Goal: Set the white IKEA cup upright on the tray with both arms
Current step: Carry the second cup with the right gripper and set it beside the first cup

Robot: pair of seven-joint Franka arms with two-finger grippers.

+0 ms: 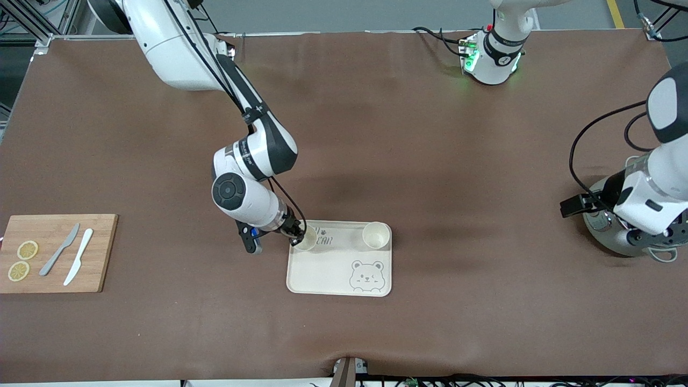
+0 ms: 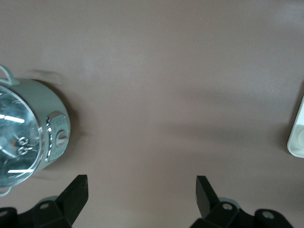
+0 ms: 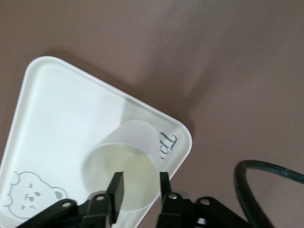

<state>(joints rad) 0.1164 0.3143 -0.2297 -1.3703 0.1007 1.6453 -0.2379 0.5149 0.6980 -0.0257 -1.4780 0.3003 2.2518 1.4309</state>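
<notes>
Now your right gripper (image 3: 141,183) straddles the cup's (image 1: 306,239) rim on the tray (image 1: 322,277) (grip uncertain); left gripper (image 2: 142,190) moves, open

1. Right arm: extended from its base, forearm angled downward, wrist bent.
2. Right hand (image 1: 297,236): low over the worktop; fingers (image 3: 116,187) slightly parted, straddling a thin rim.
3. Left arm: moving, folded at its own end of the worktop.
4. Left hand (image 2: 141,194): fingers spread wide, nothing between them.

White cup (image 3: 124,166) upright on tray (image 3: 57,109) (lettering corner), right gripper (image 3: 140,185) fingers straddling its rim
</notes>
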